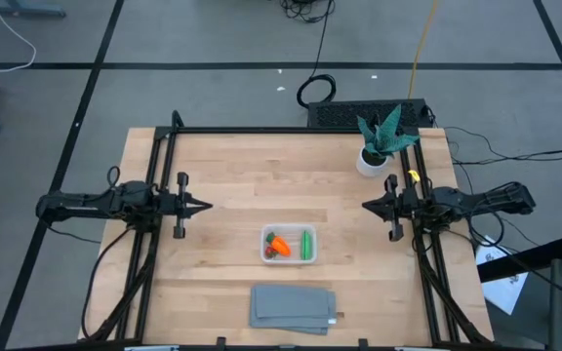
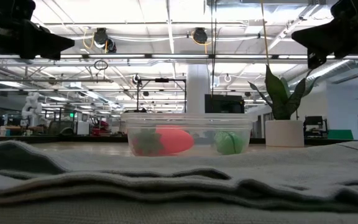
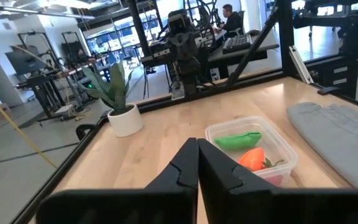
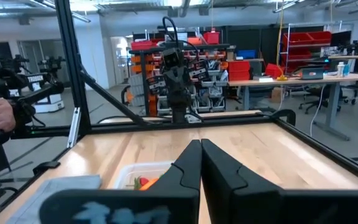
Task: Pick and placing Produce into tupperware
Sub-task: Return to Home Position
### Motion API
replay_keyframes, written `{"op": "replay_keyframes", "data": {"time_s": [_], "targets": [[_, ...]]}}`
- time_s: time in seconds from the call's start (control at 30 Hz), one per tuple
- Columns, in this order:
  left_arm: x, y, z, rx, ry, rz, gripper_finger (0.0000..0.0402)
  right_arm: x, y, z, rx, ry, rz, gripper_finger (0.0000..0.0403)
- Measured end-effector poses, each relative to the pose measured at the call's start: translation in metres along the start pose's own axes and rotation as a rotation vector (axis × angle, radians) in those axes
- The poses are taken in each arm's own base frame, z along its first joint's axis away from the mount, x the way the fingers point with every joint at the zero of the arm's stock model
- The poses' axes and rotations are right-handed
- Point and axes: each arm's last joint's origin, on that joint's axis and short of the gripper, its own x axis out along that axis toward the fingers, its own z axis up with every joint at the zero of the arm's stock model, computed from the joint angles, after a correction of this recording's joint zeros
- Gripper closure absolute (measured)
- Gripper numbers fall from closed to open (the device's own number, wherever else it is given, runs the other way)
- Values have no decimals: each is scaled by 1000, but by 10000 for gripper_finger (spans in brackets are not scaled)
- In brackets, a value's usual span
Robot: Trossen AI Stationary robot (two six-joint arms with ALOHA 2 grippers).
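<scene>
Three produce pieces (image 1: 279, 246) lie in the tupperware (image 1: 264, 230) at lower centre; left gripper (image 1: 203, 206) and right gripper (image 1: 367, 206), pinched shut and empty at mid-frame, should settle level, well clear of it.

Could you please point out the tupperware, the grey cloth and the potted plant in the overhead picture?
tupperware (image 1: 263, 238): high view, on its left wall.
grey cloth (image 1: 294, 307): high view, on its middle.
potted plant (image 1: 370, 163): high view, on its white pot.
</scene>
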Motion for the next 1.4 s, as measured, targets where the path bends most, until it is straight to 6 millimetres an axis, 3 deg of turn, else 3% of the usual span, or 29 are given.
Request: {"op": "replay_keyframes", "data": {"time_s": [0.83,1.1,1.4], "targets": [[0,-1,-2,-12,18,-20,390,0,0,0,-5,3,0,403],[0,-1,-4,-68,36,-23,400,0,0,-1,-25,13,-1,403],[0,-2,-4,-133,42,-23,381,0,0,1,-9,-12,1,403]]}}
